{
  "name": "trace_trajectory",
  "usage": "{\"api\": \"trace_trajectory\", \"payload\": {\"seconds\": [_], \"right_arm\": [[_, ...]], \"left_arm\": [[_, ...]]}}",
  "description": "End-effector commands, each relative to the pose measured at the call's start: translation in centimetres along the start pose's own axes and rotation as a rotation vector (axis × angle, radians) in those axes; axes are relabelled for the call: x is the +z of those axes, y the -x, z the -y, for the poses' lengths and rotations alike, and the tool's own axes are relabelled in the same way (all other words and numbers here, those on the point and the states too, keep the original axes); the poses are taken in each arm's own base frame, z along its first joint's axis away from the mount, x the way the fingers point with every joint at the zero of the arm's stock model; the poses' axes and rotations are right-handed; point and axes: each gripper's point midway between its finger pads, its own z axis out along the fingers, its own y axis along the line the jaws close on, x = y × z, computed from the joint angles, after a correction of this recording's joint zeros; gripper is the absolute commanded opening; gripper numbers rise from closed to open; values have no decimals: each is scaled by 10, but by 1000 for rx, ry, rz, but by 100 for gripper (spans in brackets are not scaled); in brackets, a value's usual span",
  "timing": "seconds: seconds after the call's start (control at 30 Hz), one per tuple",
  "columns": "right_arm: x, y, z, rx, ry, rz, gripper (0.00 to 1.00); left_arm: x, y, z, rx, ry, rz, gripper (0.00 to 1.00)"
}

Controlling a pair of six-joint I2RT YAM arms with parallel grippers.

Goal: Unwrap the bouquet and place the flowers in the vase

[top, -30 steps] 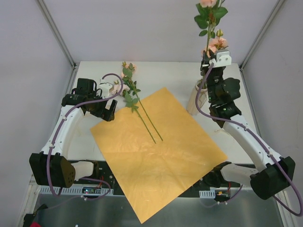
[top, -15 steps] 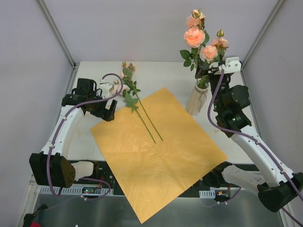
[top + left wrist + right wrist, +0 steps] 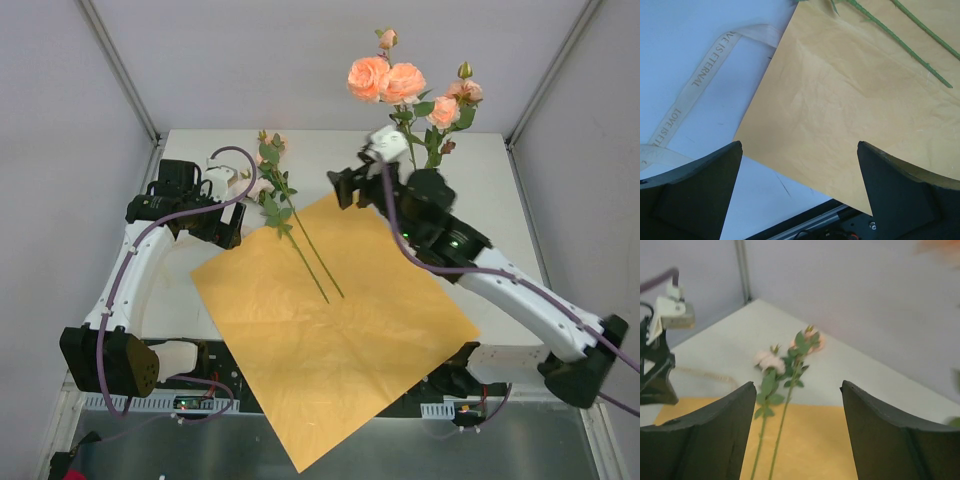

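Several peach-pink flowers (image 3: pixel 386 79) stand upright at the back right; the vase holding them is hidden behind my right arm. Two more flowers (image 3: pixel 284 213) lie with their heads on the table and their stems on the flat orange paper (image 3: pixel 335 330); the right wrist view shows these flowers (image 3: pixel 785 390) ahead of the fingers. My right gripper (image 3: pixel 342 187) (image 3: pixel 797 387) hangs open and empty above the paper's far corner. My left gripper (image 3: pixel 230 232) (image 3: pixel 799 150) is open and empty over the paper's (image 3: pixel 850 110) left edge. The cream ribbon (image 3: pixel 695 85) lies loose on the table.
White table (image 3: pixel 500 170) with grey walls and metal frame posts around it. The paper overhangs the table's near edge above the arm bases. In the right wrist view my left arm (image 3: pixel 657 365) shows at the left.
My right gripper opened and let go of the flowers in the vase, then swung left toward the two lying flowers. The left arm barely moved.
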Motion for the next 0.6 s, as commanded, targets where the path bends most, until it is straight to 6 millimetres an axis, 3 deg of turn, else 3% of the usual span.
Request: {"api": "trace_trajectory", "payload": {"seconds": [0.0, 0.03, 0.1, 0.13, 0.23, 0.4, 0.43, 0.47, 0.53, 0.57], "right_arm": [[21, -113, -66, 22, 202, -390, 71], [28, -142, -75, 10, 213, -462, 68], [40, -160, -83, 9, 224, -502, 66], [46, -186, -89, -6, 234, -568, 66], [60, -223, -107, -7, 285, -647, 64], [80, -269, -129, 70, 364, -744, 62], [83, -289, -132, 89, 366, -781, 62], [93, -286, -134, 127, 360, -773, 62], [101, -303, -132, 149, 356, -799, 60], [108, -302, -132, 156, 350, -791, 61]], "left_arm": [[-6, 1, -1, -12, 8, -2, 99], [-6, 1, -2, -11, 14, 0, 99], [-7, 0, -4, -8, 25, -5, 99], [-7, -1, -4, -7, 28, -6, 99], [-7, -2, -6, -6, 40, -7, 99], [-7, -3, -15, -17, 87, -21, 99], [-7, -2, -17, -19, 95, -18, 99], [-6, -1, -19, -25, 104, -16, 99], [-6, -2, -20, -31, 111, -16, 99], [-5, -3, -22, -29, 114, -18, 99]]}}
